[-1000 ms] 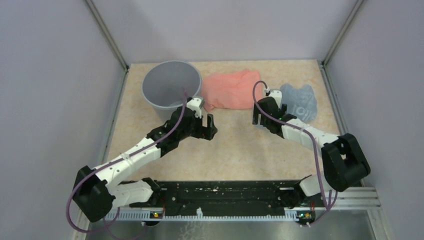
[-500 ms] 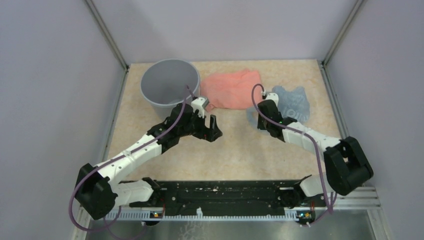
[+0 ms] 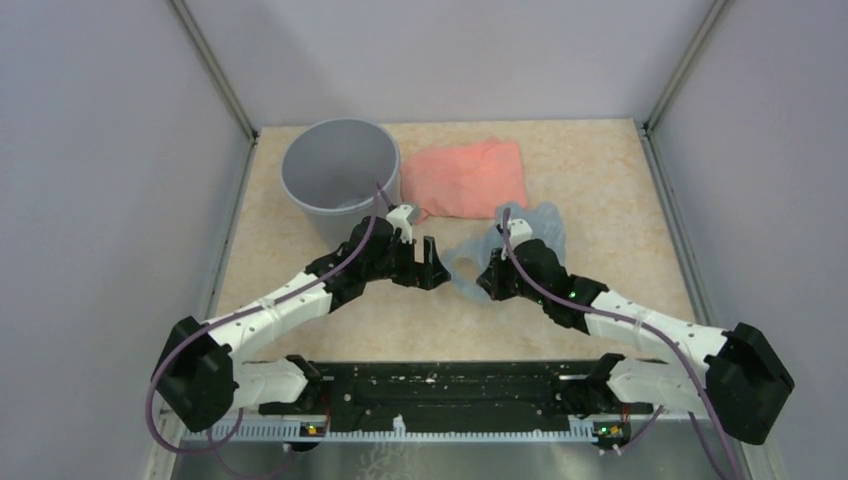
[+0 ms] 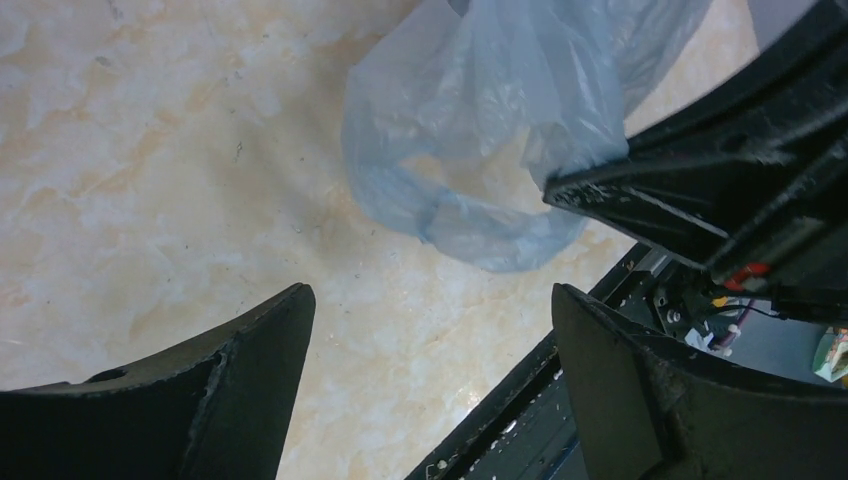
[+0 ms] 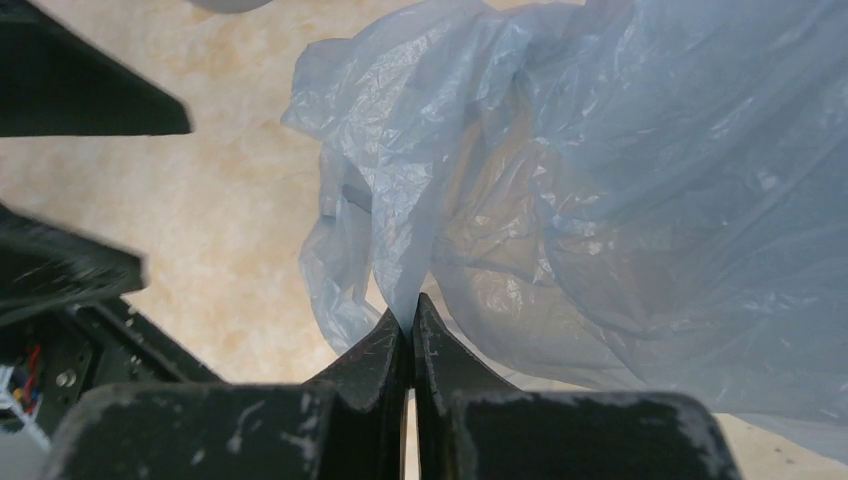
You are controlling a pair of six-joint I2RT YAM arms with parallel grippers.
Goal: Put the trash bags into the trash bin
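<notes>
The thin translucent pale-blue plastic trash bag (image 3: 548,228) sits bunched near the middle of the beige marbled table (image 3: 610,180), its bulk trailing toward 1 o'clock. It looks nearly weightless, limp and crinkly. A slick film like this will drape, balloon and slip out of a shallow pinch. By its spread it seems bigger than the bin, so it will probably need bunching or feeding in by stages. The best hold is a gathered fold or doubled edge, not a single sheet.

The right gripper (image 5: 411,318) is clenched on just such a pleat at the bag's 7 o'clock edge, and the film rises straight out of its closed tips. The left gripper (image 4: 430,300) is spread wide with nothing between its fingers. It sits at 9 o'clock of the bag, whose loose lobe hangs just beyond the fingertips.

The plain grey round plastic trash bin (image 3: 330,160) stands upright and open at 10 o'clock, apart from the bag. A salmon-pink folded cloth (image 3: 465,178) lies at 12 o'clock, just beside the bin
</notes>
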